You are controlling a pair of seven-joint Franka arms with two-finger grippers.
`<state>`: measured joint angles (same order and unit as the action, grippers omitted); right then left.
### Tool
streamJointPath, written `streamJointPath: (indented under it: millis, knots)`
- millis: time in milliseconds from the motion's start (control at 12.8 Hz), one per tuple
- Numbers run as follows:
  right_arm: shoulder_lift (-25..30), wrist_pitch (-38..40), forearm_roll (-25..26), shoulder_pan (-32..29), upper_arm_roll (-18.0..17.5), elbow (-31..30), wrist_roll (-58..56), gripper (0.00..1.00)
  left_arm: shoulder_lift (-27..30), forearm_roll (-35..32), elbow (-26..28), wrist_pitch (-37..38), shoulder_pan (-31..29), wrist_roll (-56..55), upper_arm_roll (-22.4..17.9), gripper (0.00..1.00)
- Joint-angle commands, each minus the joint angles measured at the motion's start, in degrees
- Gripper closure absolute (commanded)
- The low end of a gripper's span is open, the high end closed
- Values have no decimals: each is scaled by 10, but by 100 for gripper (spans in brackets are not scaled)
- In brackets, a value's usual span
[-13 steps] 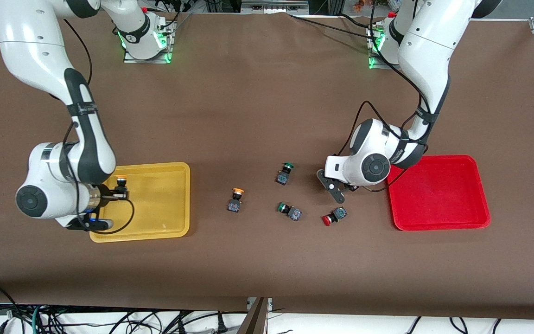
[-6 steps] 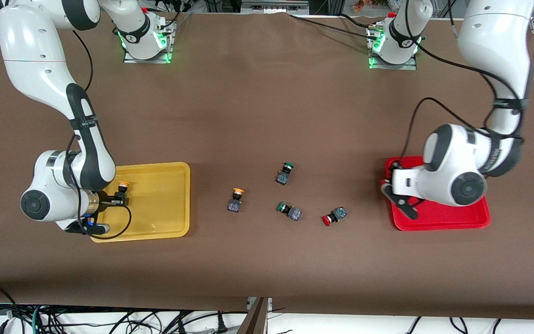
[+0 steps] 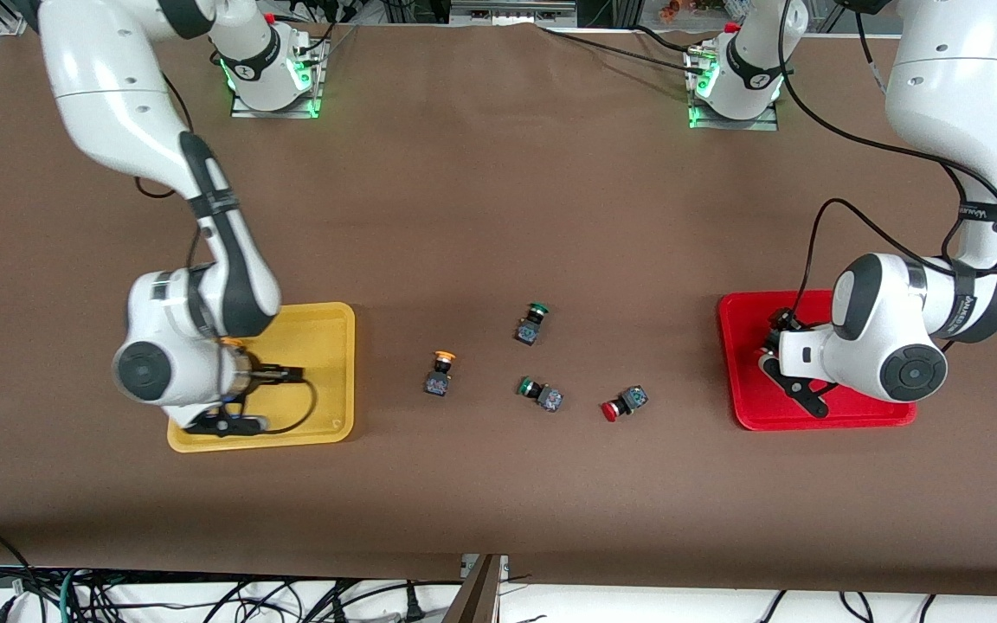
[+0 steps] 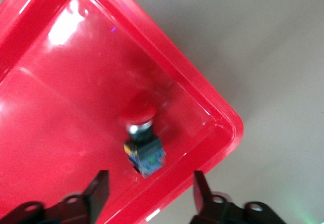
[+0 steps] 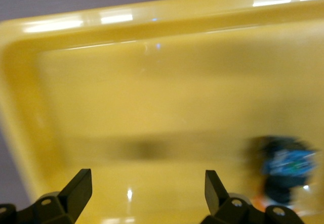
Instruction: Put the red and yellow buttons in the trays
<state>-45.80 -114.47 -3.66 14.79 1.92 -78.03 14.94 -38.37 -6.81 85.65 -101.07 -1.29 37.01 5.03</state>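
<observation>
Between the two trays, yellow tray [image 3: 338,363] and red tray [image 3: 745,381], lie one yellow button [image 3: 440,373], one red button [image 3: 623,404] and two green buttons [image 3: 531,323]; another red button [image 4: 143,139] lies in the red tray, another yellow button [image 5: 284,172] in the yellow one, under the spread-fingered left end effector [image 4: 150,191] and right end effector [image 5: 148,188].

The left arm bends down from its base, and its left hand [image 4: 149,193] hangs low with its two fingers wide apart, holding nothing. The right arm bends down too, and its right hand [image 5: 147,191] is also spread wide and holds nothing.

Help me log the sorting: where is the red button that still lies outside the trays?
In the front view, the red button lies on the table between the green-capped switch and the red tray.
</observation>
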Motion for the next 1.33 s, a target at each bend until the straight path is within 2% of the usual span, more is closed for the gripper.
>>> streamJointPath:
  millis: [0, 156, 235, 391, 626, 782, 939, 1017, 1173, 1251]
  knots:
    - [6, -3, 6, 84, 5, 15, 128, 2, 7, -7, -22, 5, 31, -3, 9, 0]
    - [-6, -49, 7, 145, 7, 35, 227, 2, 2, 21, -45, 4, 57, -3, 16, 0]
    - [-12, -76, 6, 158, 6, 34, 260, 2, 0, 55, -46, -23, 78, -3, 15, 0]
    - [-22, -115, 6, 182, 6, 34, 295, 2, -25, 89, -44, -151, 96, 7, 16, 0]
    - [-39, -159, 6, 189, 6, 34, 306, 2, -83, 209, -44, -197, 102, 14, 38, 0]
    - [-56, -202, 7, 189, 6, 34, 308, 2, -112, 217, -41, -287, 113, 103, 39, 0]
    - [-74, -254, 8, 190, 6, 33, 305, 2, -124, 235, -41, -322, 114, 123, 45, 0]
    - [-77, -263, 8, 190, 6, 32, 306, 10, -122, 231, -43, -323, 114, 124, 45, 0]
    - [-77, -263, 8, 190, 6, 32, 298, 73, -123, 232, -43, -325, 112, 143, 45, 0]
    - [-75, -263, 8, 190, 6, 32, 294, 83, -123, 232, -44, -325, 113, 150, 45, 0]
